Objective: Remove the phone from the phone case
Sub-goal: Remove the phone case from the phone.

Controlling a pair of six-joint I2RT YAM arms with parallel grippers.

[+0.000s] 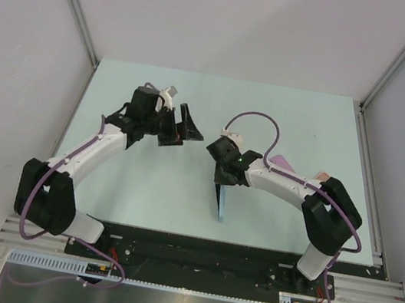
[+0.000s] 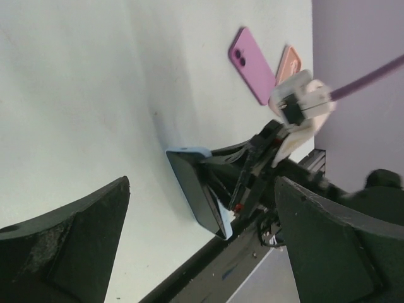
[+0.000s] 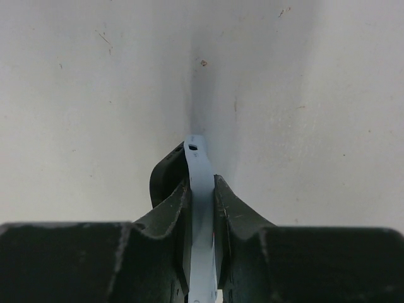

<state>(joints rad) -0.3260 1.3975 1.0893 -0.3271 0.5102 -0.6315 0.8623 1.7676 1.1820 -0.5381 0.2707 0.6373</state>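
The phone (image 3: 165,177) is dark and sits in a light blue case (image 3: 202,189). My right gripper (image 3: 202,211) is shut on the case's two faces and holds it on edge against the table. The phone's top corner bulges out of the case to the left. In the top view the held phone and case (image 1: 221,204) stand on edge below the right gripper (image 1: 222,180). My left gripper (image 1: 183,129) is open and empty, above the table to the left of the phone and apart from it. The left wrist view shows the case (image 2: 199,189) between its wide-open fingers (image 2: 69,246).
A purple phone case (image 2: 251,63) and a pinkish-orange one (image 2: 289,63) lie flat on the table behind the right arm; both show in the top view, purple (image 1: 282,162) and orange (image 1: 323,175). The black base rail (image 1: 200,256) runs along the near edge.
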